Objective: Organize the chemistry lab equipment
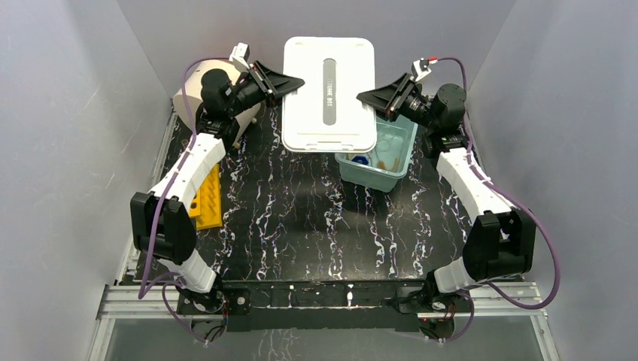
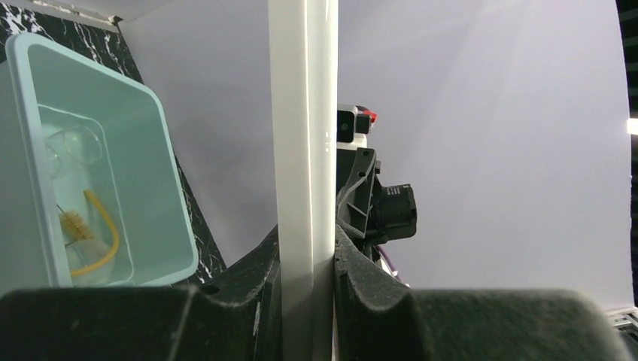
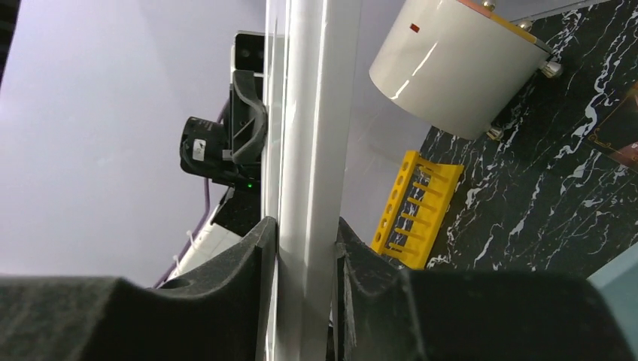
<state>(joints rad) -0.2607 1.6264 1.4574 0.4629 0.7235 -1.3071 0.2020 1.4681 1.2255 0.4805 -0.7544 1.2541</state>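
Lid point(image 1: 329, 94): smooth white plastic, glossy along its edge. Bin point(image 1: 366, 179): pale teal plastic with a satin sheen. Beaker point(image 2: 71, 147): clear glass. Brush point(image 2: 75, 224): brown, bristly. Tubing point(image 2: 111, 226): smooth tan rubber. Table point(image 1: 301, 218): black marble-look surface with white veins, low gloss. Rack point(image 1: 208, 199): yellow plastic. Cylinder point(image 3: 451, 68): glossy cream shell with shiny metal studs point(image 3: 551, 69). Fingers point(image 2: 369, 301): matt black, finely grained.

The lid point(image 1: 329, 90) hangs over the back middle of the worktop point(image 1: 301, 218), its near right corner above the bin point(image 1: 370, 177), which stands towards the back right. In the bin lie the tubing point(image 2: 107, 229) and, beside it, the brush point(image 2: 75, 224). The cylinder point(image 1: 189, 94) stands in the back left corner, with the rack point(image 1: 208, 199) before it along the left edge.
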